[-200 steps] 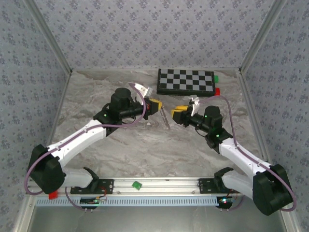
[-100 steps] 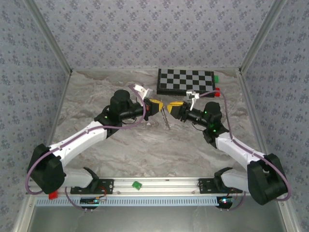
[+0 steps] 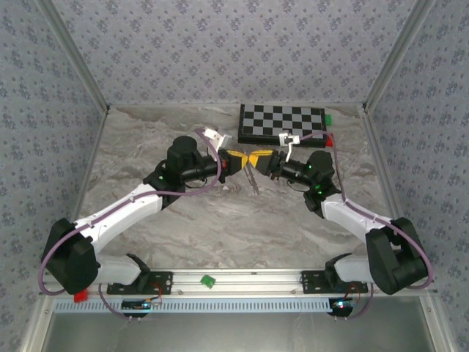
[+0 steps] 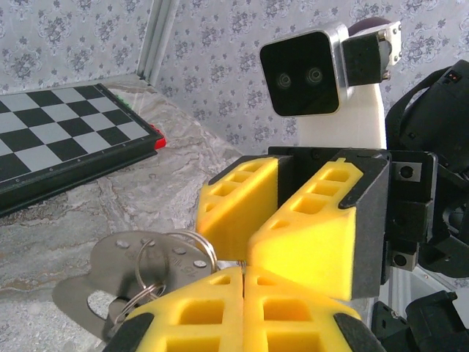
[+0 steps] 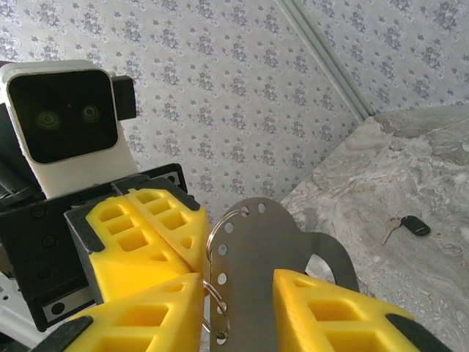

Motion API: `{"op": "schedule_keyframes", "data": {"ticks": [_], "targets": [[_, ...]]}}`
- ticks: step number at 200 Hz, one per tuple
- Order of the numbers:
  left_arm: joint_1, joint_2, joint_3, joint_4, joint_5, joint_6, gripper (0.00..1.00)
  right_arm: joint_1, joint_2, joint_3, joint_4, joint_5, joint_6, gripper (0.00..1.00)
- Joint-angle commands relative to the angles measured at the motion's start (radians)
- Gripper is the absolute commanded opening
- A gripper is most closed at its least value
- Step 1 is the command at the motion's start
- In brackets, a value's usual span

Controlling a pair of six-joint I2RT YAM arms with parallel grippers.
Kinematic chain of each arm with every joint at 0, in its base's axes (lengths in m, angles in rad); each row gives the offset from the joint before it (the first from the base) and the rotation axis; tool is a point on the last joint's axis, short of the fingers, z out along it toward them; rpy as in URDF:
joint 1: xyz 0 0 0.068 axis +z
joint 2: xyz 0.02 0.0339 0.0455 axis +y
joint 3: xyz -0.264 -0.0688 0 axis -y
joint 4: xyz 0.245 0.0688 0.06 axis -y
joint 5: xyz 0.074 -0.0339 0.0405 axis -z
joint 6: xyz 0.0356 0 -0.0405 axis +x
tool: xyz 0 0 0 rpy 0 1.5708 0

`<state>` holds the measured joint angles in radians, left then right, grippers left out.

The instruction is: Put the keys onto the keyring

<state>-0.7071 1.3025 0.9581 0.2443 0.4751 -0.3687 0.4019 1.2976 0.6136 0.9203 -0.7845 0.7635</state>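
The keyring is a wire ring (image 5: 218, 224) threaded through a flat silver plate with holes (image 5: 272, 242). My left gripper (image 3: 238, 159) holds it above the table's middle, its yellow fingers shut on the ring's edge (image 4: 243, 273), and the plate (image 4: 110, 282) hangs beside them. My right gripper (image 3: 258, 160) faces it tip to tip and is open (image 5: 238, 282), with one finger on either side of the plate. One small key with a dark head (image 5: 410, 224) lies on the marble behind.
A folded chessboard (image 3: 282, 122) lies at the back right, with a green block (image 3: 329, 117) and a red block (image 3: 330, 137) at its right end. Another green block (image 3: 208, 279) sits on the front rail.
My right gripper has moved left and slightly back until its fingers meet the left gripper at the keyring. The left arm has stayed still, holding the ring.
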Motion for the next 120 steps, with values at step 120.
{"op": "schedule_keyframes", "data": {"ticks": [120], "targets": [[0.007, -0.038, 0.004, 0.075, 0.010, -0.024, 0.00, 0.015, 0.020, -0.017, 0.093, -0.077, 0.034, 0.22]]}}
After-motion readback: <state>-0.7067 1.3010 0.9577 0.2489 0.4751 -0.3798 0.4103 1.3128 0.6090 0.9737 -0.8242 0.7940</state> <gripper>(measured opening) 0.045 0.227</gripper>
